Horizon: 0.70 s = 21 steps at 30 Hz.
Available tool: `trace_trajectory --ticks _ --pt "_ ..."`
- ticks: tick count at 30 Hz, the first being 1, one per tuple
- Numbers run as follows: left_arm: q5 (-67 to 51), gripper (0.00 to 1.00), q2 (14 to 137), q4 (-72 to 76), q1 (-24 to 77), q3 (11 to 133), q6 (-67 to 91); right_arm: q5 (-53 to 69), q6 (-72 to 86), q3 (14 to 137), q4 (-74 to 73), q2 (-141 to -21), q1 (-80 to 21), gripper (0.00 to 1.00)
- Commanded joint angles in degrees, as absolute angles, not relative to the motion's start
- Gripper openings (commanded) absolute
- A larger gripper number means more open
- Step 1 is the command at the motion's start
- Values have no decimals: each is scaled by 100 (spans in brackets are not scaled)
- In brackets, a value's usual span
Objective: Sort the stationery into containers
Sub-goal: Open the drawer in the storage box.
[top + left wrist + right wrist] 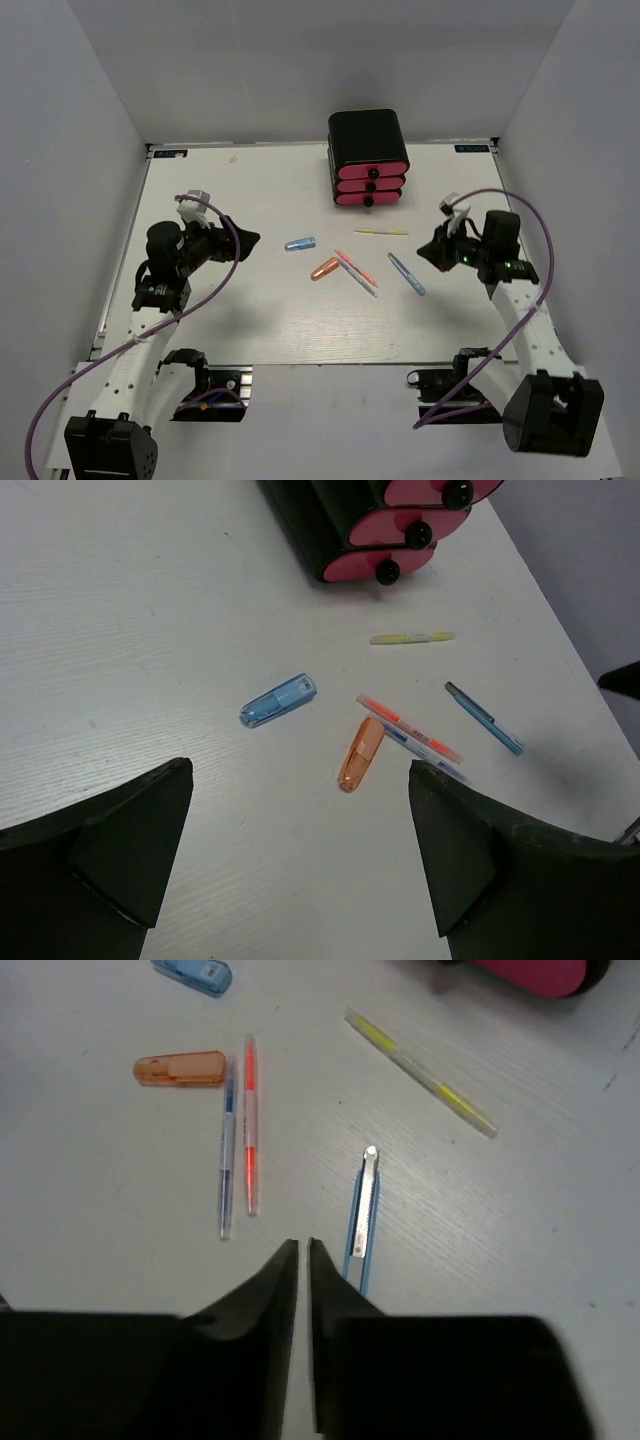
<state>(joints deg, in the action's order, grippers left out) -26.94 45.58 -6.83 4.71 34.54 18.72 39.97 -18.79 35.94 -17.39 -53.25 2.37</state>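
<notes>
Nothing sorted yet: left gripper (pixel 300 800) gapes empty; right gripper (pixel 303 1250), nearly closed, apparently empty, should go to the drawer box's knobs.

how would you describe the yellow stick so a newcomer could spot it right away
Start at the drawer box, black with pink fronts, at the far middle of the table. The yellow stick lies just in front of it. It is the only yellow piece, thin and lying crosswise, apart from the orange pen and light-blue pen nearer the arms.
</notes>
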Motion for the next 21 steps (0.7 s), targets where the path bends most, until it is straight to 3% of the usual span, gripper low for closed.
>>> trace_trajectory --ticks 1,2,4,10,14,18,21 --pt "-2926 99 4526 -545 475 3542 1837 4299 -1197 4725 -1178 -6009 27 3" --pt "-2927 99 4526 -545 475 3542 1837 4246 -1004 4885 -1143 -6168 -174 9" --pt "-2927 99 4587 -545 475 3542 1837 3982 -687 5326 -995 -6703 -447 32" --pt "-2988 99 4640 -545 475 3542 1784 3648 763 6282 -563 -8067 -887 47" --pt "-2988 99 4710 -545 475 3542 1784 3113 1772 6890 -449 -8814 -1011 68" --pt "-3103 99 4833 -545 475 3542 1784 2945 2205 7136 -80 -9263 -1054 73" --pt "-3155 99 4834 -545 475 3542 1784 2866 2539 7522 -62 -9720 -1072 70"
